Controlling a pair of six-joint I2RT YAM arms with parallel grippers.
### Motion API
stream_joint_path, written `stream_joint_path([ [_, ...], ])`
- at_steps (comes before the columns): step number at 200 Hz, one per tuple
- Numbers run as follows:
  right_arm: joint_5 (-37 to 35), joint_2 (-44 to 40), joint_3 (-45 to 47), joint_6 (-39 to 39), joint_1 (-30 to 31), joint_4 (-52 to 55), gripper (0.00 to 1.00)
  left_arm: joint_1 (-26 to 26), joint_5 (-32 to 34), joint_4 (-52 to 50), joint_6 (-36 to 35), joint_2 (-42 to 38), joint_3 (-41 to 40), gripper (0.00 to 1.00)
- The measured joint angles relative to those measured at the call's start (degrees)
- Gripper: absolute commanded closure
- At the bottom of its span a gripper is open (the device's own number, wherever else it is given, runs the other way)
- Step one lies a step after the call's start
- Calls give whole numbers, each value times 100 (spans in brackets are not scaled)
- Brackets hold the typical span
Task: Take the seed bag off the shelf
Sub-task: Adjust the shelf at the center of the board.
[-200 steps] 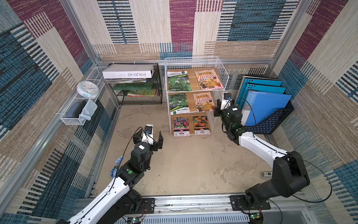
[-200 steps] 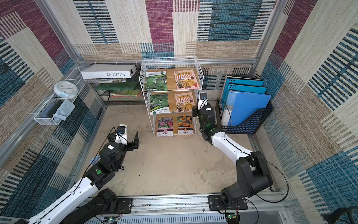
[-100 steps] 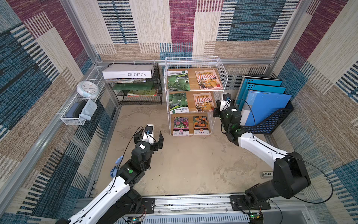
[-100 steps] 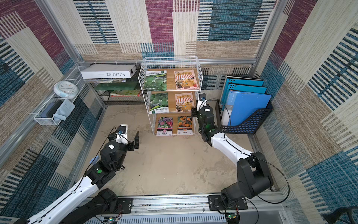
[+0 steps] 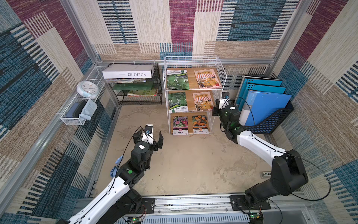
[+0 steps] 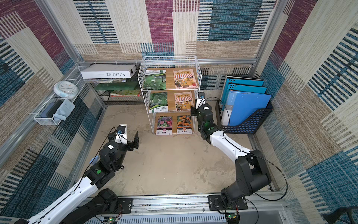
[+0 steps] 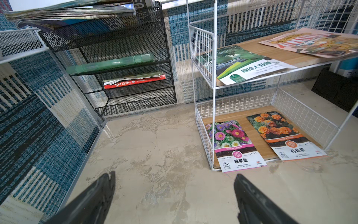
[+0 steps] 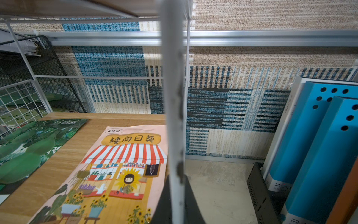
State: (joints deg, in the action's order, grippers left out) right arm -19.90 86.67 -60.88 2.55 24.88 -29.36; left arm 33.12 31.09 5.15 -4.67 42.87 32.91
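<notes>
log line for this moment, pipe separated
left gripper: open, over floor before shelf | right gripper: shut on shelf's front post | seed bags: on shelf, none held

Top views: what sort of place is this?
Probably a staged robot test cell, dressed as a storage corner: carpet-patterned panels on an aluminium frame, a white wire shelf holding seed bags, blue folders in a black basket.

White wire shelf (image 5: 190, 62) with pale wooden boards, pink seed bag (image 8: 124, 164) with red-and-white striped awning, blue folders (image 5: 268, 105), black mesh rack (image 5: 141, 99)
</notes>
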Motion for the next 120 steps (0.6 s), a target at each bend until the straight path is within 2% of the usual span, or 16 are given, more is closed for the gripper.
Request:
stream_joint_path([
  [13,-2,0,0,7,0,0,84,0,-2,0,0,-2,0,1],
  [49,2,-2,-26,68,4,-212,58,0,0,0,2,-2,0,1],
  [120,4,-144,-11,81,9,-216,35,0,-111,-48,-2,-11,50,1],
])
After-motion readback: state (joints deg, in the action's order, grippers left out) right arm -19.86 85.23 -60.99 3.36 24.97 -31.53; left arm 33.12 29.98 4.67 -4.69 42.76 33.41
